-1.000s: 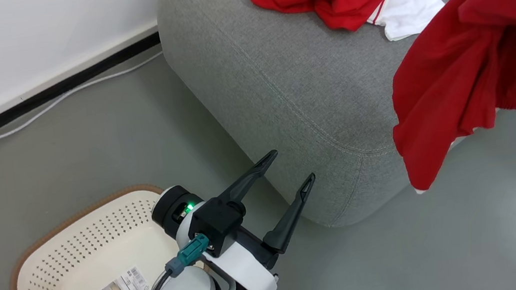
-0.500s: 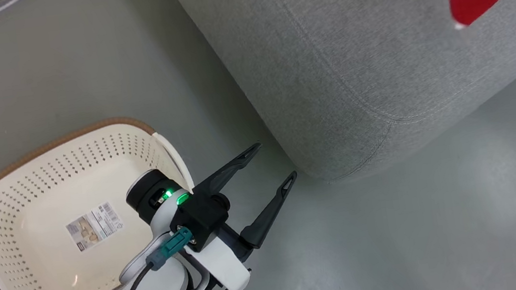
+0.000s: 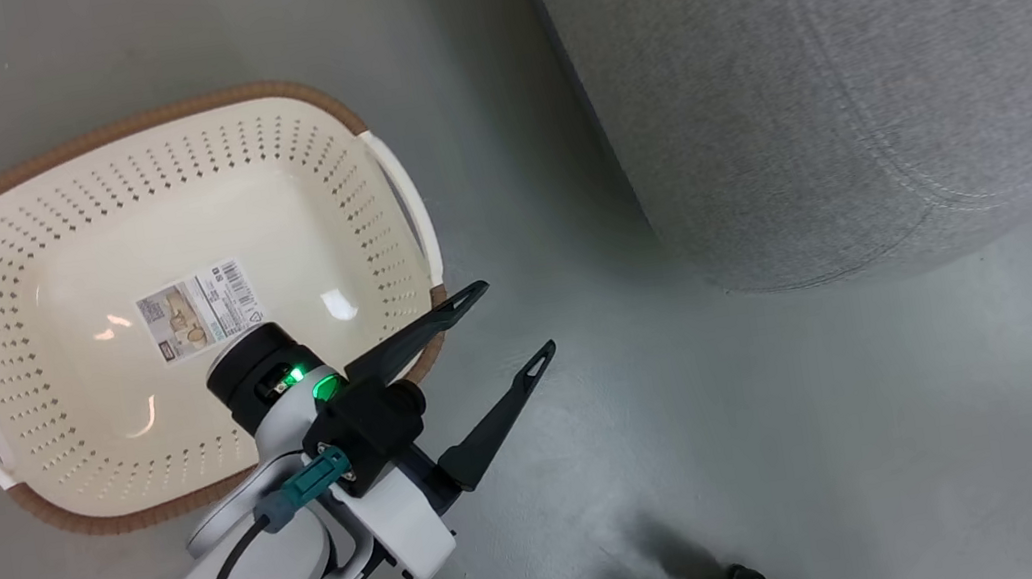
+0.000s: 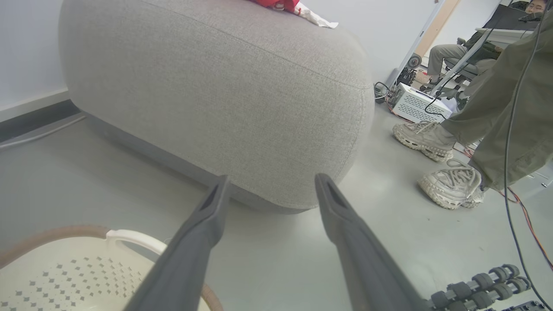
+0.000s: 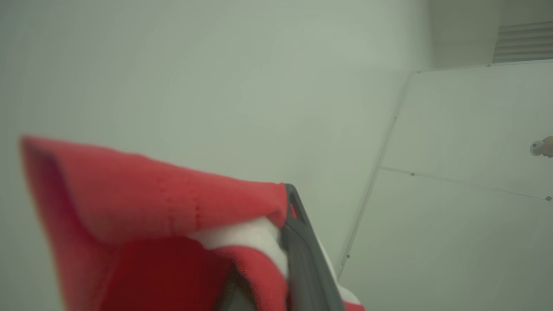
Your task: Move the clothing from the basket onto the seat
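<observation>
Basket (image 3: 7, 331) is glossy cream plastic, rim (image 3: 226, 94) woven-look brown; sofa (image 3: 848, 61) matt, coarse-weave grey cloth; floor (image 3: 796, 412) smooth, dull sheen; garment (image 5: 151, 198) soft red cloth.

A paper sticker (image 3: 199, 309) with a barcode lies on the inside bottom of the basket (image 3: 155, 163), left of centre in the head view. Its print is too small to read.
</observation>
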